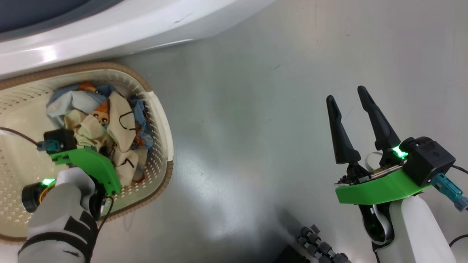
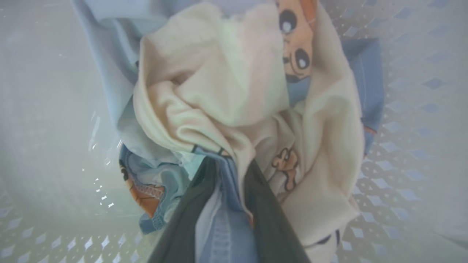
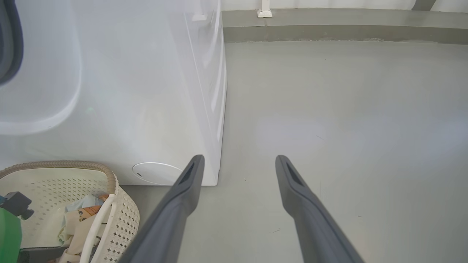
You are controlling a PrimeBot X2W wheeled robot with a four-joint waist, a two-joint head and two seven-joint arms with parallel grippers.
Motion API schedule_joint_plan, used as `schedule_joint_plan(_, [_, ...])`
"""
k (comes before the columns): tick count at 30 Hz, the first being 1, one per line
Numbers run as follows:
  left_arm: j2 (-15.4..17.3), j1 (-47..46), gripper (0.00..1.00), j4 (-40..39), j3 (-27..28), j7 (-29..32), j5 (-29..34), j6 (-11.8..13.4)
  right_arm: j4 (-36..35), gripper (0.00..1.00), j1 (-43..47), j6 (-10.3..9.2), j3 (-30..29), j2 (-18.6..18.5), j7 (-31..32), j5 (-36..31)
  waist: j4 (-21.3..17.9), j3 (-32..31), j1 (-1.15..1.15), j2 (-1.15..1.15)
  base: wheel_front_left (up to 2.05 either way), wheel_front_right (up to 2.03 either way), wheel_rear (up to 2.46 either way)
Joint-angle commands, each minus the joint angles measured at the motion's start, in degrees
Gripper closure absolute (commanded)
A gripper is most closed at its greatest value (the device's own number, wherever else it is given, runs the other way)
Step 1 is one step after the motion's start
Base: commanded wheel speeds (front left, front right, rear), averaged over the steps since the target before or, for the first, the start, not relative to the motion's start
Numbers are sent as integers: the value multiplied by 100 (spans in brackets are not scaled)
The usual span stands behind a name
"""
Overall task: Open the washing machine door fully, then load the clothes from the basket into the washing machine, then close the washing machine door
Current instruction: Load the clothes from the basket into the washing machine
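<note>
In basket [image 1: 161, 120], left gripper [image 2: 228, 166], fingers [image 2: 182, 226] pinching clothes [image 2: 219, 73] dead ahead; right gripper [image 1: 346, 95] well clear of basket, fingers apart

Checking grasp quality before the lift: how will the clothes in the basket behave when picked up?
Likely floppy: the clothes lie crumpled in soft folds. Probably light, being thin fabric. They overlap in the basket, so several may lift together.

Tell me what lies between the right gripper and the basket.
Bare grey floor lies between the right gripper and the basket, with nothing resting on that stretch. The head view shows it.
</note>
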Motion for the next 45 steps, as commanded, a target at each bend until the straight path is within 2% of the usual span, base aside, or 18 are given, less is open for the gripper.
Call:
schedule_joint_plan(1, [120, 75, 63, 4, 61, -112, 52, 51, -136, 0, 44, 51, 109, -3, -27, 52, 3, 14, 0, 0, 0, 0, 0])
schedule_joint_plan(2, [120, 75, 63, 4, 61, -112, 52, 51, -136, 0, 44, 51, 109, -3, -27, 52, 3, 14, 0, 0, 0, 0, 0])
schedule_joint_plan(4, [95, 59, 73, 22, 46, -155, 36, 58, -133, 0, 34, 51, 97, -2, -27, 48, 10, 17, 0, 0, 0, 0, 0])
schedule_joint_plan(6, [86, 57, 76, 27, 43, -166, 27, 55, -131, 0, 32, 51, 93, -2, -27, 47, 14, 13, 0, 0, 0, 0, 0])
schedule_joint_plan(7, [78, 56, 100, 32, 41, -178, 18, 51, -128, 0, 32, 51, 89, -2, -27, 45, 19, 8, 0, 0, 0, 0, 0])
schedule_joint_plan(17, [-10, 148, 100, 66, 1, -375, -67, -60, -81, 0, 19, 51, 85, -3, -27, 5, 212, -241, 0, 0, 0, 0, 0])
schedule_joint_plan(32, [-276, 648, 100, -82, 112, -986, -467, -528, 29, 0, 245, 51, 5, -207, -27, -26, 770, -1263, 0, 0, 0, 0, 0])
schedule_joint_plan(39, [-325, 1140, 100, -511, 171, -1079, -595, -617, 128, 0, 531, 51, -21, -283, -27, -18, 977, -1895, 0, 0, 0, 0, 0])
schedule_joint_plan(45, [-355, 1764, 100, -1334, 235, -1085, -523, -592, 212, 0, 806, 51, -22, -354, -27, -32, 1104, -2460, 0, 0, 0, 0, 0])
